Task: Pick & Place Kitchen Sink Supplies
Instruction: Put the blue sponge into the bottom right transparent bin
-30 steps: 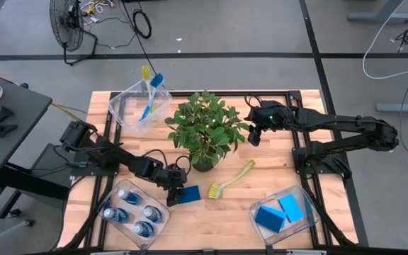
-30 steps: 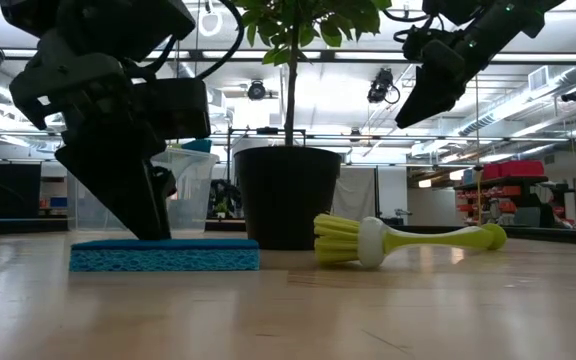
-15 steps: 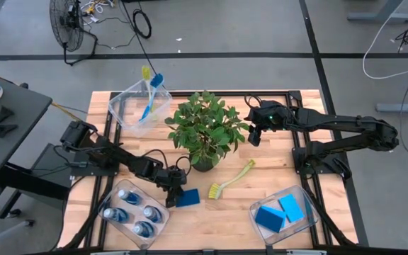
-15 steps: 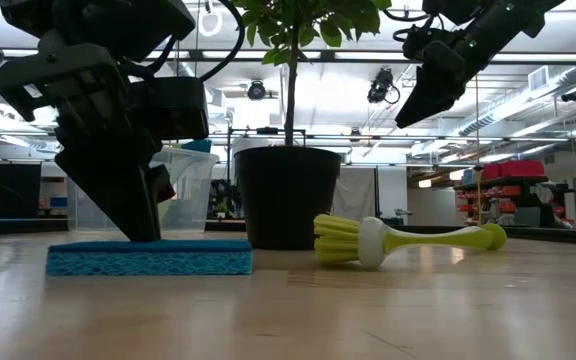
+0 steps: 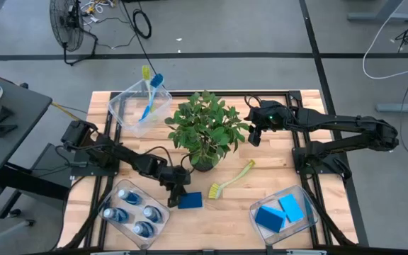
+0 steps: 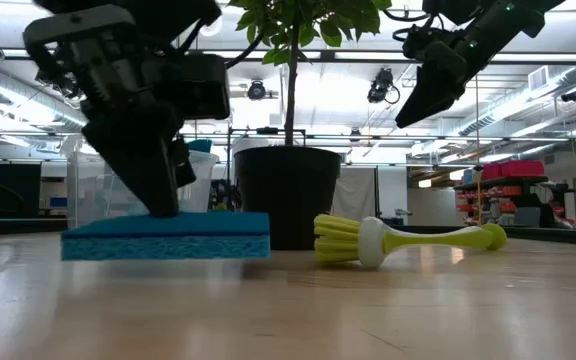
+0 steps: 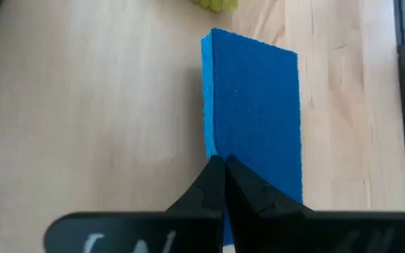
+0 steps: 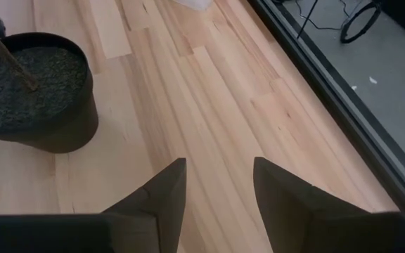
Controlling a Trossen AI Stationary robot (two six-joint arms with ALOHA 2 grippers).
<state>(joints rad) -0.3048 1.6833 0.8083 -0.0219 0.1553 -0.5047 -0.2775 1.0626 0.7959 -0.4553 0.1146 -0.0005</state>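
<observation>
One blue sponge (image 5: 190, 200) matters now: the left pincer (image 5: 176, 193) is clamped on its long edge, and in the low view it hangs level, just clear of the table (image 5: 218, 219). Taking the potted plant (image 5: 204, 131) as the landmark, the sponge sits just in front of the pot, its long axis running toward the loose yellow-green dish brush (image 5: 230, 179). The right pincer (image 5: 254, 136) hovers with fingers spread beside the plant's far side, well apart from the sponge, so the left arm is plainly the nearer.

Counted: three sponges, two of them in the clear bin (image 5: 283, 214) front-right of the plant; four blue bottles (image 5: 132, 211) in the bin front-left; one brush loose, and at least one more standing in the bin (image 5: 139, 106) behind-left of the plant.

I judge the carry must run past the loose brush to the sponge bin.
</observation>
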